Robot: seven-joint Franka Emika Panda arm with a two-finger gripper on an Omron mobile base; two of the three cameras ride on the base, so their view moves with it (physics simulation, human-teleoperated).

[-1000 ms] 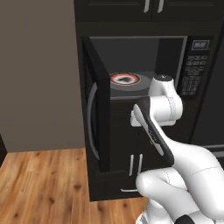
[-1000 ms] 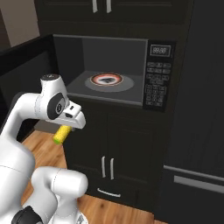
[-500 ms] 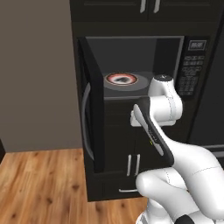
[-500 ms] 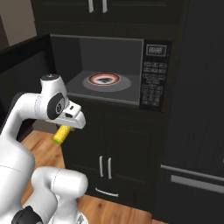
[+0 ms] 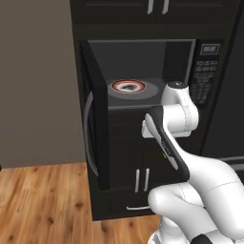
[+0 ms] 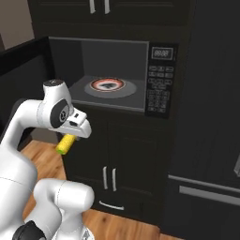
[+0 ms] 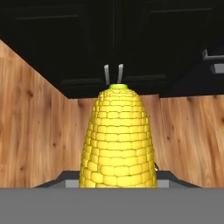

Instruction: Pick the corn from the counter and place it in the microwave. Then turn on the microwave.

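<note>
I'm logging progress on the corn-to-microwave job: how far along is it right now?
Done: the corn is off the counter, gripped in the closed end effector, pointing down at the floor. The microwave door stands open, a red-rimmed dish on its turntable. In hand: carrying the corn, held below the microwave's opening. Left: set the corn inside, then start the microwave at the keypad.

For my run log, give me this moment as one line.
phase: carrying | fingers: shut on corn | corn: below microwave opening, in front of lower cabinets | microwave door: open | turntable plate: red-rimmed dish on it
</note>
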